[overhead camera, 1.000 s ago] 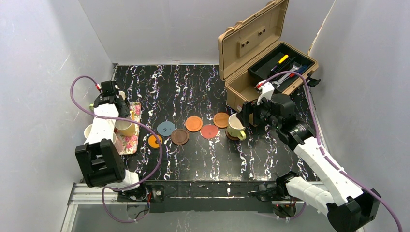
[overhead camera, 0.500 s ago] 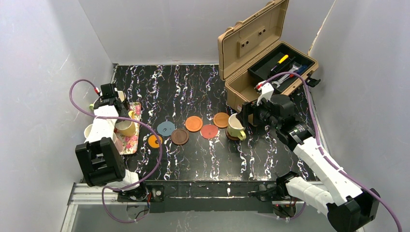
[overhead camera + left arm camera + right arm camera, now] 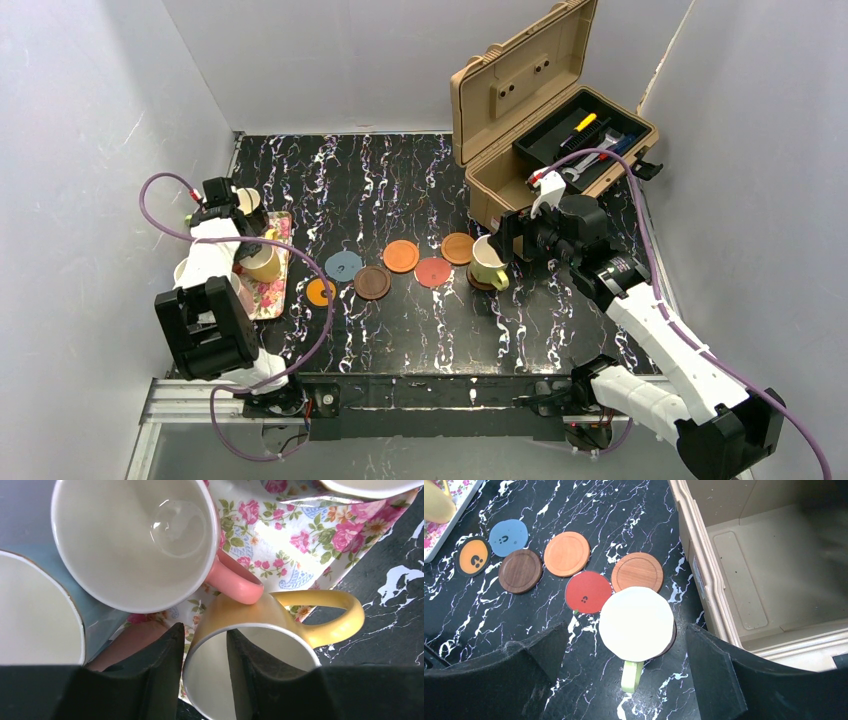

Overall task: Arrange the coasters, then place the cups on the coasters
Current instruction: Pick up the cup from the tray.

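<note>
1. Table [image 3: 400,330]: black marbled top, with an open tan toolbox [image 3: 540,120] at the far right.
2. Tray [image 3: 280,540]: flowered, at the left edge, crowded with cups.
3. Right gripper [image 3: 626,630]: jaws wide apart above the lime cup [image 3: 636,622], which stands on a dark coaster [image 3: 478,284] beside the toolbox.
4. Left gripper [image 3: 205,630]: its fingers straddle the wall of the yellow cup [image 3: 240,615] at the tray's edge. They are closing but do not pinch it yet.
5. Bare coasters [image 3: 566,554]: six, lying between the tray and the lime cup.
</note>
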`<action>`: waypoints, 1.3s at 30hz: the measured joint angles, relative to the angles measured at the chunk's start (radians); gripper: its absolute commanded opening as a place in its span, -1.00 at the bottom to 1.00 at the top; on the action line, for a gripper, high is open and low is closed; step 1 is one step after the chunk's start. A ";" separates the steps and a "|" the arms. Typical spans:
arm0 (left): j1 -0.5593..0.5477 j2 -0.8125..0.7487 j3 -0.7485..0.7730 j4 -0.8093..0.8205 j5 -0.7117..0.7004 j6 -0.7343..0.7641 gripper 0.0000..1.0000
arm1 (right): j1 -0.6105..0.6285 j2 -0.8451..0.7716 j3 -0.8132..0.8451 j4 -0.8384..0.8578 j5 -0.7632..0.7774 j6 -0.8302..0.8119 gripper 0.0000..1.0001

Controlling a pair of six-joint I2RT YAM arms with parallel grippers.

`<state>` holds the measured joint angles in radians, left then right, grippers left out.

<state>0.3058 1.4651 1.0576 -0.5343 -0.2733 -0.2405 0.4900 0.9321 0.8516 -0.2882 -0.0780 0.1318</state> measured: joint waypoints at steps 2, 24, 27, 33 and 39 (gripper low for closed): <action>0.000 0.012 0.000 -0.004 0.002 -0.001 -0.48 | 0.000 0.000 0.000 0.000 0.000 0.000 0.90; -0.014 -0.133 0.002 -0.075 0.079 -0.042 -1.00 | 0.000 0.043 0.045 -0.009 0.021 0.051 0.97; -0.048 -0.200 0.002 -0.076 0.079 -0.062 -1.00 | 0.000 0.046 0.078 -0.003 0.006 0.100 0.97; -0.225 -0.312 0.002 -0.077 0.071 -0.141 -1.00 | 0.018 0.054 0.115 0.052 -0.025 0.225 0.97; -0.483 -0.344 -0.014 -0.073 0.049 -0.273 -1.00 | 0.164 0.155 0.181 0.054 0.079 0.311 0.97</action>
<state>-0.1772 1.1206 1.0431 -0.6075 -0.2241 -0.5137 0.6540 1.0874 1.0328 -0.2340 0.0010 0.4431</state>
